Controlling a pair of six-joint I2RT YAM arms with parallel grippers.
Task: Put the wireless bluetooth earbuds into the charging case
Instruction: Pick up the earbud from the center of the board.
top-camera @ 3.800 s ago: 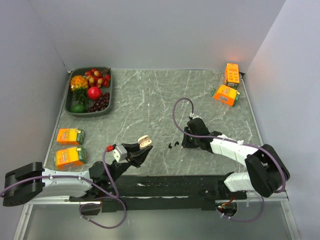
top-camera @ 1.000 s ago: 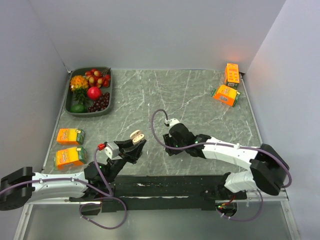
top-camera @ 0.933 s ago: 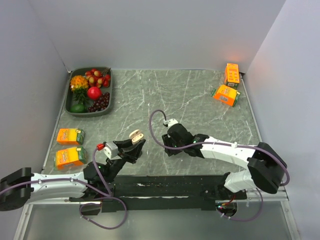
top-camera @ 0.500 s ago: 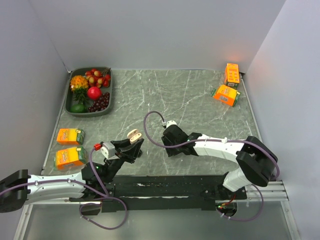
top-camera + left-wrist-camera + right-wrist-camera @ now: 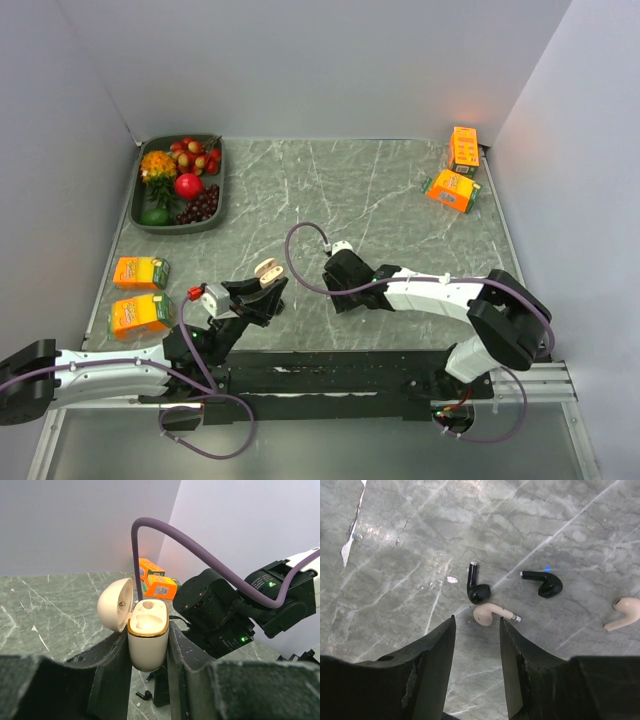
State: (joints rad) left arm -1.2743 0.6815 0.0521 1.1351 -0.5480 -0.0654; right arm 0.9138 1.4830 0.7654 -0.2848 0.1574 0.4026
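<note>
left pincer (image 5: 146,636) is gripping the open charging case (image 5: 146,640); right pincer (image 5: 476,625) is hovering part-open, empty, by black earbuds (image 5: 479,592) on the bench (image 5: 390,555).

We see a grey-green, marble-patterned tabletop (image 5: 330,190) with white veins filling the middle of the top view. Plain pale walls enclose it: a back wall (image 5: 320,60) across the top, a left wall (image 5: 50,200) and a right wall (image 5: 585,150). The light is soft and even.
</note>
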